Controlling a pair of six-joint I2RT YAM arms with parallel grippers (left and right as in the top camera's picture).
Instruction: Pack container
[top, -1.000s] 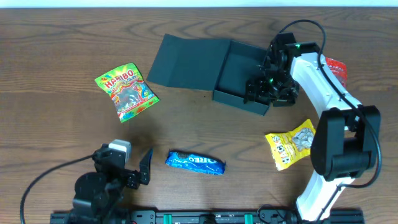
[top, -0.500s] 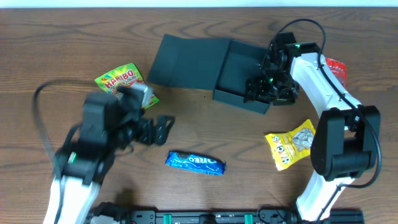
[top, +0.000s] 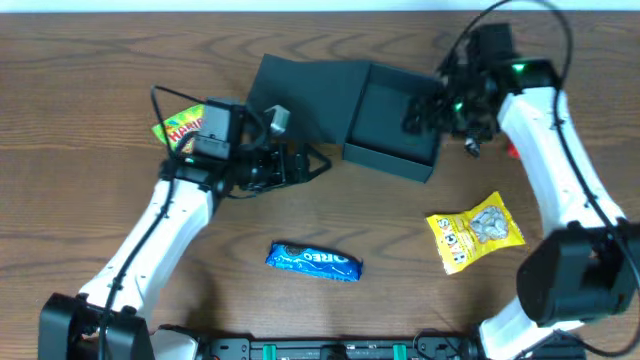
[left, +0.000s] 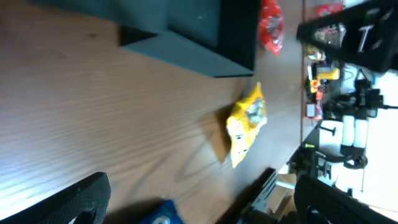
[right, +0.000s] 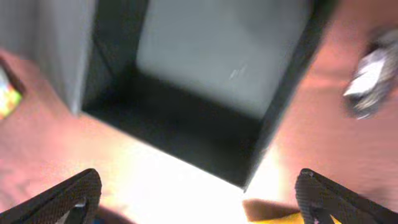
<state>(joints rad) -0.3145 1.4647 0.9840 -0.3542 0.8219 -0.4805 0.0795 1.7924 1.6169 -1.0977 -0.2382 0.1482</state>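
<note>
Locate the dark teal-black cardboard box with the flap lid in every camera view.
Overhead: the dark teal-black square cardboard box lies open at top centre, its flap lid spread to the picture's left.
Left wrist: the box sits at top centre, cut by the upper edge.
Right wrist: the box fills the upper middle, blurred, its opening towards the camera.
Shared landmark: the brown wooden table beneath it.

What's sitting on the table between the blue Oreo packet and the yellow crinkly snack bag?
Nothing. Only bare brown wooden table separates the blue Oreo packet from the yellow crinkly snack bag, as the overhead view shows.
</note>
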